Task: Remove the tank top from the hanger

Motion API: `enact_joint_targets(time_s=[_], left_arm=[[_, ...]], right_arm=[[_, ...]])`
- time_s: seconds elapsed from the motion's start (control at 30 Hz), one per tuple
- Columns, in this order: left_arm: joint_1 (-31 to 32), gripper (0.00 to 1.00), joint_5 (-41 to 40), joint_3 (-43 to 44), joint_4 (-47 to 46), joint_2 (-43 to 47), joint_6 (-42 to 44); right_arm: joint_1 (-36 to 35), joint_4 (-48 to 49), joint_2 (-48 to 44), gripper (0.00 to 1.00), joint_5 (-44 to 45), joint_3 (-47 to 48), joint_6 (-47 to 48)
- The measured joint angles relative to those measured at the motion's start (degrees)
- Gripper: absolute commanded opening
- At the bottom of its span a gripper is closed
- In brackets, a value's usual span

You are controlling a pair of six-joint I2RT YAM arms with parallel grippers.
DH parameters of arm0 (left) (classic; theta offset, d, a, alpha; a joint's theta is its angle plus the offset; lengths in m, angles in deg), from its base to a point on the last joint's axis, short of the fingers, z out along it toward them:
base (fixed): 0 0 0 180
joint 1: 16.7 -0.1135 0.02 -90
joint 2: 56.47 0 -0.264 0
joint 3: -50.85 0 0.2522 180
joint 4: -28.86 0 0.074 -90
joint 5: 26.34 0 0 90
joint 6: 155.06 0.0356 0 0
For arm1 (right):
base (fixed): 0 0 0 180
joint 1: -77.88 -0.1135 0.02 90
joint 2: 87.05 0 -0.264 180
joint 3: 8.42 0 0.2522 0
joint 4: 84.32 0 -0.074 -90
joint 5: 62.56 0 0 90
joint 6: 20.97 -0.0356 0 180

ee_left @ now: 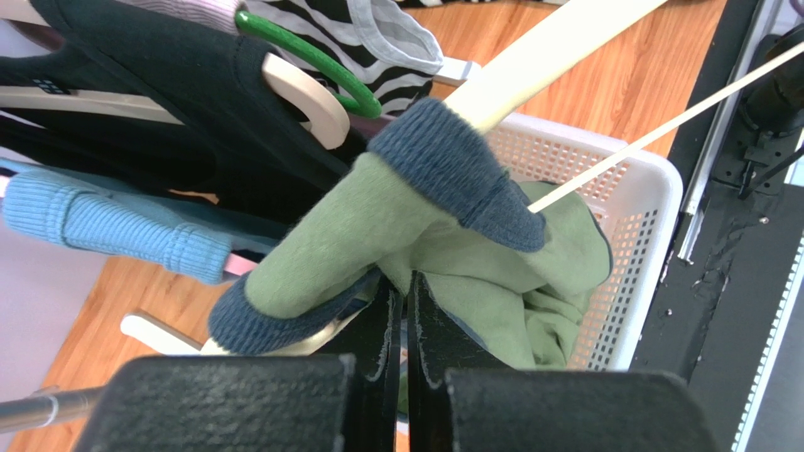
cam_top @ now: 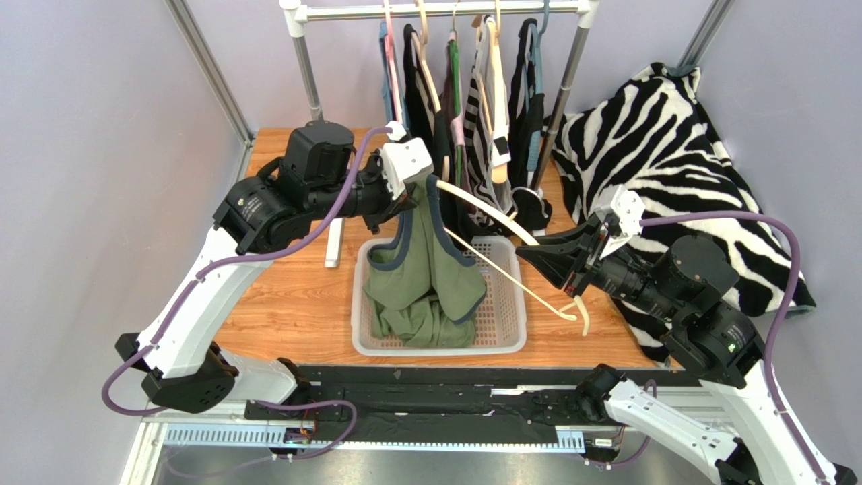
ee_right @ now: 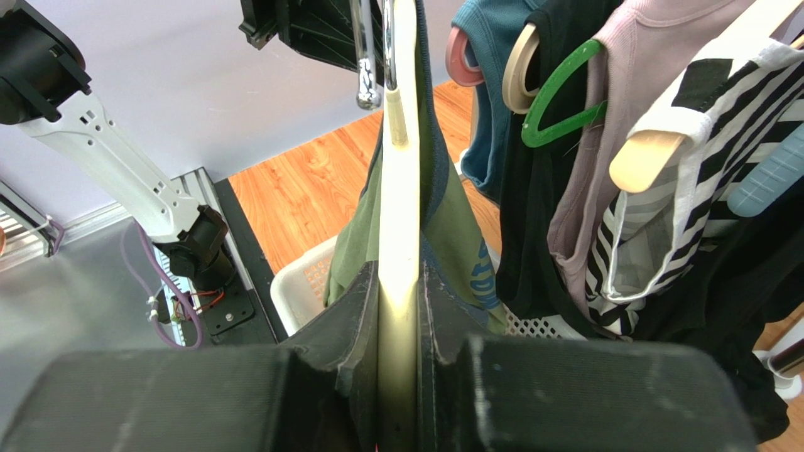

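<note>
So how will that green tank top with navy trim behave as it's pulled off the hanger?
Likely floppy: the green tank top sags in folds into the white plastic basket. Probably light, since a thin pale wooden hanger carries it. Its ribbed trim may drag on the wood rather than slip.

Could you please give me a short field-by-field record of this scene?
left gripper: jaws shut on tank top strap
right gripper: jaws shut on hanger
tank top: one strap looped over a hanger arm, body hanging into basket
rack: other clothes hanging, behind basket
task state: tank top not yet off hanger
</note>
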State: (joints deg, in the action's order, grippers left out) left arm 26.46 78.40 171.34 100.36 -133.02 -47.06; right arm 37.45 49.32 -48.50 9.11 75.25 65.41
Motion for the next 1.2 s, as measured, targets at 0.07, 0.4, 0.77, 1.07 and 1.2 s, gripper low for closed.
enact_joint_targets(time_s=[0.07,0.4,0.77,1.07,1.2], left_arm=[[0.0,0.0,-0.2,0.7,0.2,0.2,-0.2],[-0.9,0.0,-2.4,8.8,1.0,4.6,0.3],[-1.4,0.0,-6.9,8.3,0.7,5.1,1.0],[1.3,0.0,3.5,7.0,1.9,0.8,0.9],[7.0,0.76,10.4,7.4,4.8,-3.4,2.5]], right_arm=[[0.0,-0.2,-0.6,0.0,0.2,-0.1,0.0],[0.0,-2.1,-6.0,0.0,0.5,-0.7,0.5],[0.0,-17.2,-12.0,0.0,1.6,2.5,1.2],[0.0,-19.0,-16.9,0.0,9.2,11.1,2.4],[0.0,-17.9,-16.2,0.0,13.9,8.7,2.5]])
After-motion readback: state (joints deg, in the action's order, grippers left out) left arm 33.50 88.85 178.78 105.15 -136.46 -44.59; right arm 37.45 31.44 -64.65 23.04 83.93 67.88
